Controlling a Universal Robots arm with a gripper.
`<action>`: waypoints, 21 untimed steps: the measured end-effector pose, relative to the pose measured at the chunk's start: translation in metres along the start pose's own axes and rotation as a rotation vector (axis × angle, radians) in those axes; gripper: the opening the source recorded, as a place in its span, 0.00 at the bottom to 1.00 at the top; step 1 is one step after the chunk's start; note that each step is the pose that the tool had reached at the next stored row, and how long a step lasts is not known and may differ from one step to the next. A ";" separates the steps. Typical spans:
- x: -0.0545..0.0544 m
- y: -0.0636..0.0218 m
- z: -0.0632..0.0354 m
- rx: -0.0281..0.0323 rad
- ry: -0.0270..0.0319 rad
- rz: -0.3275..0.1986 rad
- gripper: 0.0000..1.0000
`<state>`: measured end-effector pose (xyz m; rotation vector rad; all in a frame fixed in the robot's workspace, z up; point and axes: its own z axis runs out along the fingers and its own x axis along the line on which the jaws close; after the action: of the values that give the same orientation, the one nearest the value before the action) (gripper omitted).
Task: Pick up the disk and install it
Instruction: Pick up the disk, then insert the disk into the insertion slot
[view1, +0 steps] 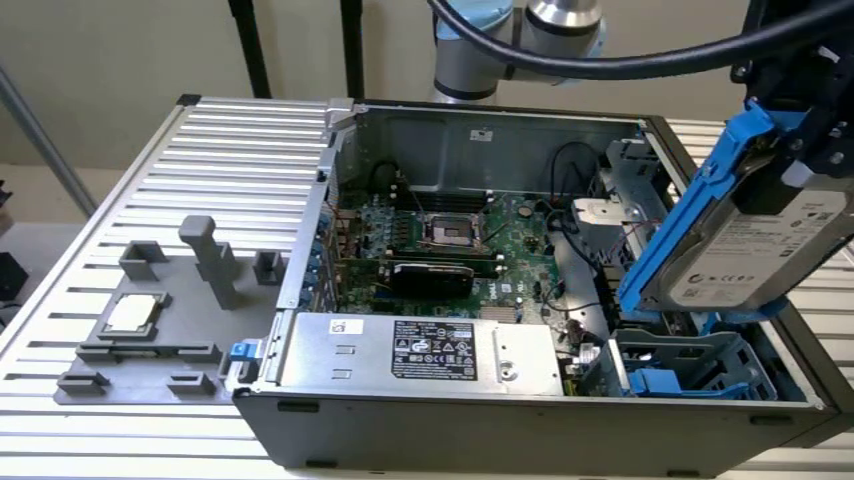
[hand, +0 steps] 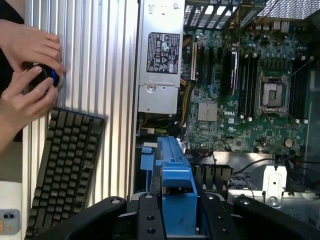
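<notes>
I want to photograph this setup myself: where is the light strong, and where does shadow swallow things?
Exterior view: soft, even light on the ribbed table; the motherboard sits in the case's shade; the disk shows a bright label. Wrist view: pale glare streaks run along the table, while the end effector is a dark shape against the lit board.

**Gripper (hand: 177, 222) holding the disk (hand: 172, 160) over the motherboard (hand: 250, 95)**
Black fingers (hand: 145, 220) press both sides of the blue frame (hand: 176, 197); the power supply (hand: 159, 60) lies beside the motherboard. Two hands (hand: 22, 102) hold a dark knob (hand: 46, 74) near the keyboard (hand: 65, 165).
</notes>
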<state>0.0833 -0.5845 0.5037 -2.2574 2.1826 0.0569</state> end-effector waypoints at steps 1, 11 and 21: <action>0.002 -0.0035 0.0002 0.0000 0.0001 0.000 0.33; 0.013 -0.0233 0.0062 0.0067 0.0004 0.002 0.33; 0.013 -0.0234 0.0064 0.0068 0.0001 0.004 0.33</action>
<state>0.1069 -0.5961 0.4965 -2.2498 2.1839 0.0493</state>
